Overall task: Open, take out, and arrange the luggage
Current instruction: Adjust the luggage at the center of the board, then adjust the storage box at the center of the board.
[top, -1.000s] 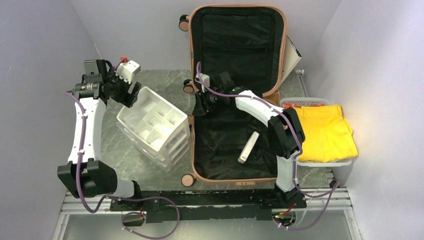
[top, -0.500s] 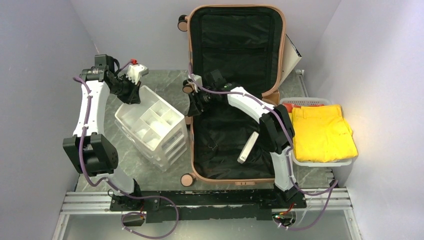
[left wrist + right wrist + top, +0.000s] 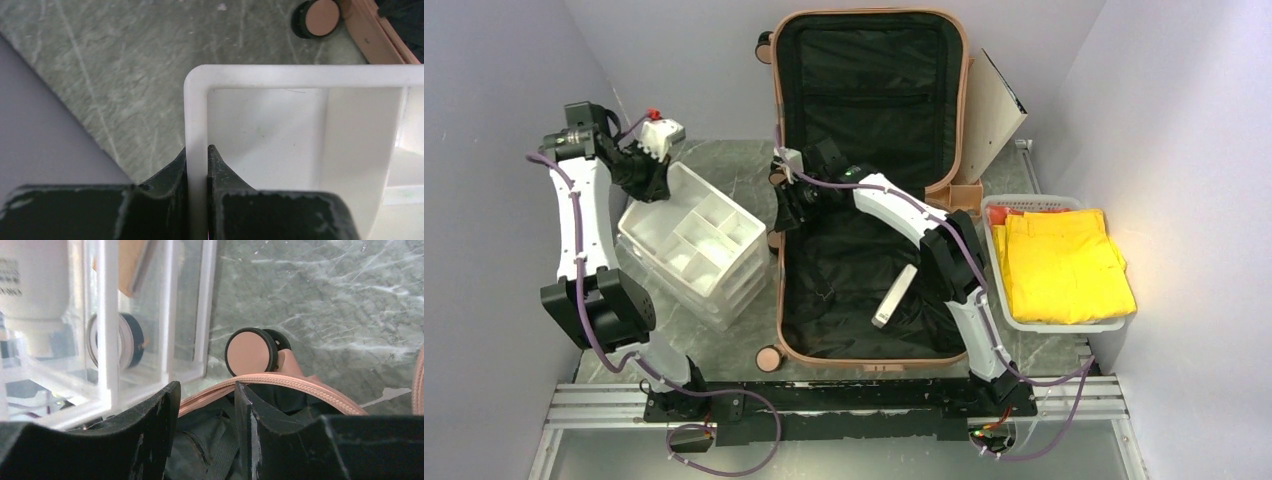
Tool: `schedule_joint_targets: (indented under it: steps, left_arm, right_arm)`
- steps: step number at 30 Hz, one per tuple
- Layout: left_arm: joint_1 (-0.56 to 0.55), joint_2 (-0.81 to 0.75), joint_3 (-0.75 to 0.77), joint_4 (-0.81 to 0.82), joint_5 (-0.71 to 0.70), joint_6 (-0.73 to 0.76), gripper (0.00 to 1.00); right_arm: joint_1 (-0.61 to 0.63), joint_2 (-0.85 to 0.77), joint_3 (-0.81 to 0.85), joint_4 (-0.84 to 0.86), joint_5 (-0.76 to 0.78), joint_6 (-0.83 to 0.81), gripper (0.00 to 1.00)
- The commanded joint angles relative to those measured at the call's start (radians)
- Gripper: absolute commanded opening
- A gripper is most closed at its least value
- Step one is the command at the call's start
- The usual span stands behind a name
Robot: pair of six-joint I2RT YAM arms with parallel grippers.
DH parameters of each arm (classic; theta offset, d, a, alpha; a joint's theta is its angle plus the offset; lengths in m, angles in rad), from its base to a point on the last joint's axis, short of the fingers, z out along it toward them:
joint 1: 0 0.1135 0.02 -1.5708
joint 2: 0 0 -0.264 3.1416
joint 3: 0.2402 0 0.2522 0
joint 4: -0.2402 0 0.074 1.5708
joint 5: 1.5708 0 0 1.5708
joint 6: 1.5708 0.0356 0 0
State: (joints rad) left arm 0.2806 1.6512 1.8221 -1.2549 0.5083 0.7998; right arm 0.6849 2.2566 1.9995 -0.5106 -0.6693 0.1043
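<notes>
Presently the right gripper (image 3: 205, 390) grips the luggage (image 3: 874, 110) at its 9 o'clock rim, which looks rigid, bulky and best dragged, while the left gripper (image 3: 197, 150) clamps the white organizer (image 3: 280, 125).

Prob. robot lab test cell: plain walls (image 3: 504, 60) round marble-look tabletop (image 3: 734, 160), arms (image 3: 894, 205) bolted to alu rail (image 3: 604, 408).

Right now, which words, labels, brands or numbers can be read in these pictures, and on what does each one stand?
Bottle, behind the clear organizer wall in the right wrist view: a few lines of small dark print, too blurred to read.
Luggage: no text or logo shows.
Everything else: no text at all.
</notes>
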Motion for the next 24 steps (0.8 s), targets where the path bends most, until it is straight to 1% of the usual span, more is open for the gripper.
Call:
schedule_joint_targets:
  steps: [1,4,7,8,10,14,17,18,19,21,22,24]
  left_arm:
    - [0.065,-0.039,0.052,0.004,0.070,0.081,0.05]
    - [0.119,-0.048,0.050,-0.007,0.098,0.113,0.05]
    - [0.176,-0.026,0.082,-0.047,0.148,0.144,0.05]
    - [0.194,-0.019,0.097,-0.059,0.165,0.154,0.05]
    - [0.230,-0.011,0.121,-0.081,0.198,0.182,0.05]
    - [0.294,-0.014,0.148,-0.113,0.280,0.235,0.05]
    - [0.317,-0.020,0.155,-0.135,0.328,0.260,0.05]
    - [0.321,-0.023,0.158,-0.141,0.341,0.267,0.05]
    - [0.324,-0.024,0.163,-0.149,0.351,0.272,0.05]
    - [0.331,-0.030,0.172,-0.149,0.363,0.272,0.05]
    - [0.334,-0.031,0.176,-0.149,0.366,0.270,0.05]
    - [0.338,-0.031,0.185,-0.151,0.377,0.262,0.05]
  right_arm:
    - [0.042,-0.023,0.005,0.044,0.188,-0.014,0.48]
    - [0.034,-0.072,-0.044,0.020,0.257,-0.047,0.48]
    - [0.035,-0.183,-0.150,0.150,0.255,-0.044,0.48]
    - [0.036,-0.208,-0.153,0.172,0.251,-0.035,0.48]
    - [0.041,-0.213,-0.102,0.175,0.203,-0.004,0.48]
    - [0.062,-0.149,0.023,0.180,0.145,0.054,0.47]
    - [0.071,-0.003,0.218,0.111,0.096,0.106,0.44]
    - [0.074,0.041,0.283,0.091,0.078,0.127,0.42]
    - [0.077,0.063,0.305,0.101,0.063,0.149,0.39]
    - [0.093,0.072,0.274,0.174,0.081,0.159,0.29]
    - [0.103,0.091,0.285,0.185,0.078,0.157,0.26]
    - [0.119,0.136,0.322,0.194,0.075,0.160,0.23]
